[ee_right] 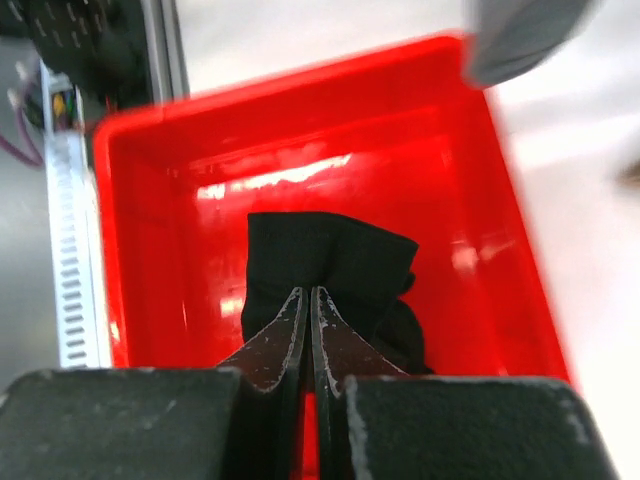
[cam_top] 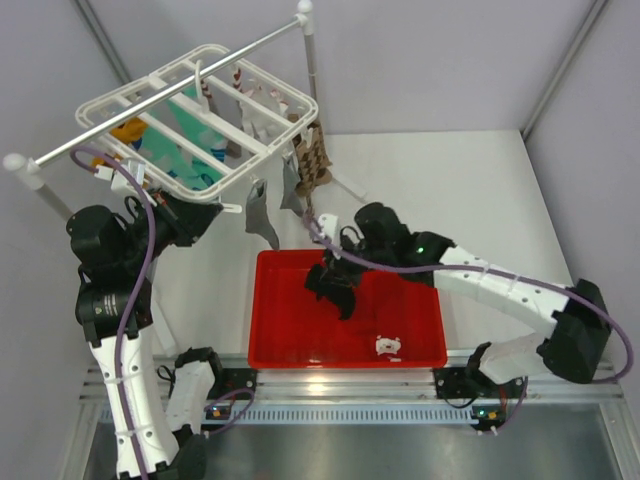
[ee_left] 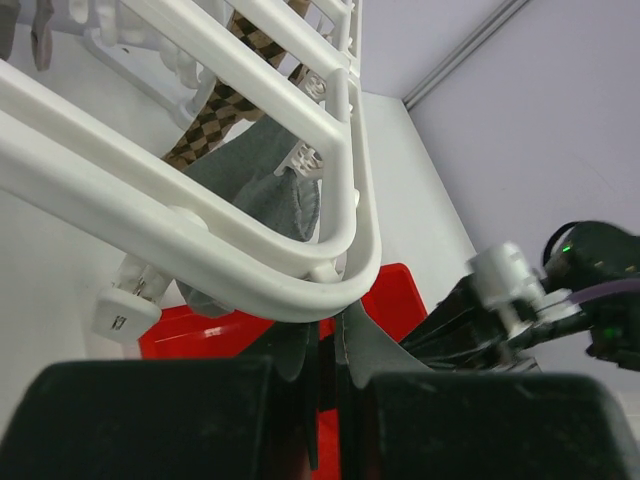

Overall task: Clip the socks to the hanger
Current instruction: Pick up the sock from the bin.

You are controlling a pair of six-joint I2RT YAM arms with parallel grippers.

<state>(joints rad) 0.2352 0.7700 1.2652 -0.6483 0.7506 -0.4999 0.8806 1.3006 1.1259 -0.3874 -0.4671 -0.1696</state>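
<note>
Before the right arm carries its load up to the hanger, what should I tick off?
1. Grip: right gripper shut on black sock: ok.
2. Sock lifted off the red tray floor: cannot tell.
3. Support: left gripper shut, just under the hanger corner: ok.
4. Left gripper actually squeezing a clip open: cannot tell.
5. Empty clip hanging near that corner: ok.

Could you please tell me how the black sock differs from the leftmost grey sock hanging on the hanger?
The black sock is bunched and pinched in the shut right gripper over the red bin; the grey sock hangs stretched out from the white hanger. The black sock is far darker than the grey sock. Both are plain fabric socks.
</note>
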